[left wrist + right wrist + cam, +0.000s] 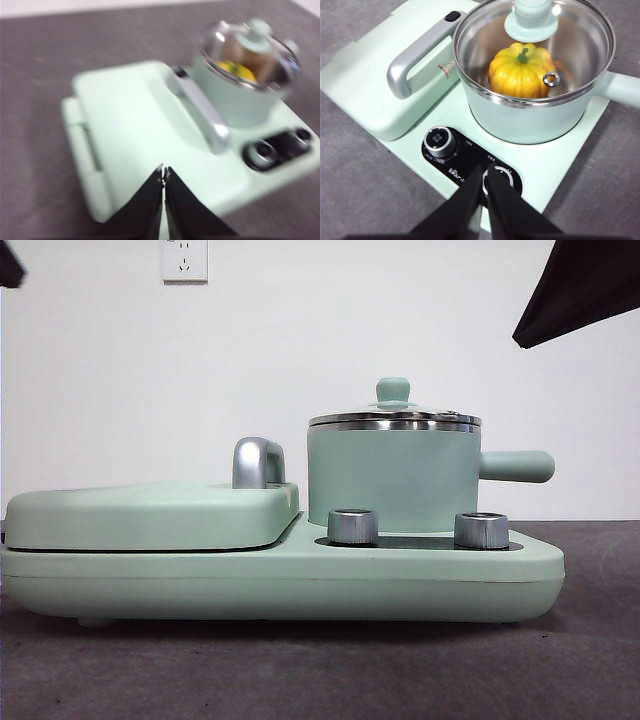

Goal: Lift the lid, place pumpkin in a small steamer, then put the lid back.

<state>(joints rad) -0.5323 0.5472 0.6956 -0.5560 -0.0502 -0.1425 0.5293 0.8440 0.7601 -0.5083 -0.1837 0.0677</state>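
While both grippers are held above the appliance base (280,585) with jaws pressed together on nothing, the right gripper (484,172) over the steel knobs (440,141) and the left gripper (163,172) over the griddle cover (125,125), the small steamer (392,478) is seen standing on the base. Only the wrist views reveal the pumpkin (521,71) inside, under the seated lid (532,45).

place: lab-style test bench | cues: bare white wall (330,330), wall socket (184,259), grey tabletop (300,670), lone cooking appliance (280,575)
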